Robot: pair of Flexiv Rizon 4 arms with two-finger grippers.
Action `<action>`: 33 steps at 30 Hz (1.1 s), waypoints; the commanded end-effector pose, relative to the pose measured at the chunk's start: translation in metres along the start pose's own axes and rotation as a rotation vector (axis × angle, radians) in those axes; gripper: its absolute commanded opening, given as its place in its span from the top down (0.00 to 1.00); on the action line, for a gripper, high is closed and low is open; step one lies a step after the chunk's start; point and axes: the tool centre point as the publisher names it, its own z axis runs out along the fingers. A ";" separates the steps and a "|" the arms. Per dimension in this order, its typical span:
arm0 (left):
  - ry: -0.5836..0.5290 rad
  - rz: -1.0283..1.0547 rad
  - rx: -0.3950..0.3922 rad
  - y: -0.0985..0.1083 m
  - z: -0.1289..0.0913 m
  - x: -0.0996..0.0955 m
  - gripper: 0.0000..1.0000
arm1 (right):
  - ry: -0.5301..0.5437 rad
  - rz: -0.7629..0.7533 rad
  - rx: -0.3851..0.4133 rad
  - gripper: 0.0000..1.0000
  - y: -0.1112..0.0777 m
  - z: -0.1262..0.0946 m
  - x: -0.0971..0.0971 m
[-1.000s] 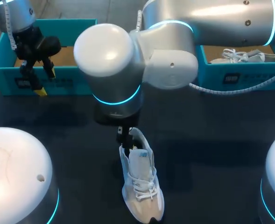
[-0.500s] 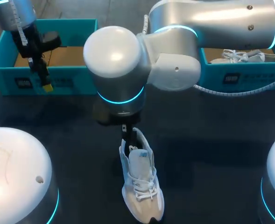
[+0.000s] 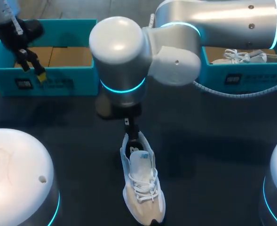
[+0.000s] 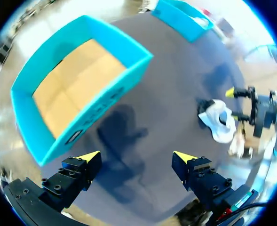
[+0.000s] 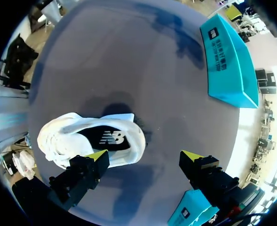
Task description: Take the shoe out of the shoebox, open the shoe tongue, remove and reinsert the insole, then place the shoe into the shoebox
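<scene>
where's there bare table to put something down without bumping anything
Bare table lies between the shoe and the right shoebox, and between the shoe and the left shoebox. Crowded at the shoe's heel, where the right gripper hangs, and at the left shoebox's front, by the left gripper.

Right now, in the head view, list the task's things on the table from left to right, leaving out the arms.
left shoebox → shoe → right shoebox
</scene>
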 end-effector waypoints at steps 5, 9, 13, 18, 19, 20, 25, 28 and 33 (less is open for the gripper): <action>-0.017 -0.175 0.032 0.012 -0.008 -0.013 0.00 | 0.023 -0.020 -0.026 0.00 0.002 0.024 -0.005; -0.003 -0.204 0.030 0.011 -0.010 -0.023 0.00 | 0.039 -0.032 -0.030 0.00 0.002 0.035 -0.003; 0.015 -0.228 0.033 0.012 -0.012 -0.031 0.00 | 0.061 -0.036 -0.030 0.00 0.000 0.046 -0.004; -0.020 -0.307 0.039 0.014 -0.014 -0.039 0.00 | 0.074 -0.035 -0.033 0.00 -0.005 0.056 -0.009; -0.029 -0.324 0.039 0.014 -0.014 -0.041 0.00 | 0.074 -0.035 -0.035 0.00 -0.006 0.058 -0.011; -0.029 -0.335 0.041 0.015 -0.013 -0.042 0.00 | 0.075 -0.036 -0.035 0.00 -0.006 0.060 -0.012; -0.030 -0.369 0.047 0.017 -0.014 -0.048 0.00 | 0.098 -0.047 -0.029 0.00 -0.005 0.071 -0.016; -0.030 -0.375 0.050 0.018 -0.014 -0.049 0.00 | 0.108 -0.049 -0.025 0.00 -0.005 0.075 -0.015; -0.029 -0.384 0.050 0.018 -0.013 -0.052 0.00 | 0.125 -0.043 -0.026 0.00 -0.004 0.080 -0.011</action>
